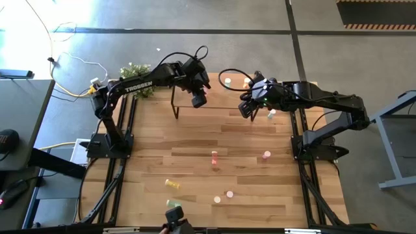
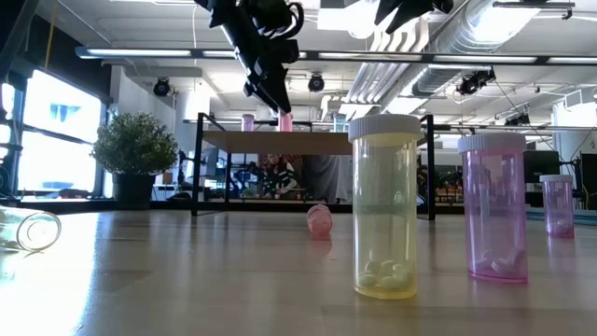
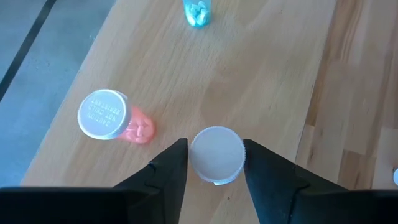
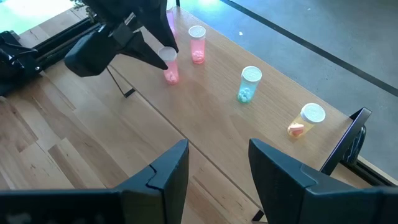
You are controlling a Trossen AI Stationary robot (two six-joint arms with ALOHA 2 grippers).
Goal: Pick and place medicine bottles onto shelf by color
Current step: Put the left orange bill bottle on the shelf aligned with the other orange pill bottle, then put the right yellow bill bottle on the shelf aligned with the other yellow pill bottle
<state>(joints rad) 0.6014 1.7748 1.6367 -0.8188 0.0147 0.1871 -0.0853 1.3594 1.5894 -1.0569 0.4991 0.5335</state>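
Light-wood shelf (image 4: 205, 106) carried five upright bottles. Left end effector (image 3: 214, 163) straddled a pink bottle (image 4: 170, 65), fingers (image 3: 171, 165) slightly apart from its cap; beside it stood another pink bottle (image 4: 197, 43). Right end effector (image 4: 217, 171), released, hovered over the counter (image 1: 195, 162).

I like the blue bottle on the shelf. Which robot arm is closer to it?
The left gripper looks a bit closer to the blue bottle. It is just along the shelf, over a pink bottle.

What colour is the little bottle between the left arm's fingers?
Pink, with a pale cap. The bottle at the left gripper on the shelf shows best in the right wrist view.
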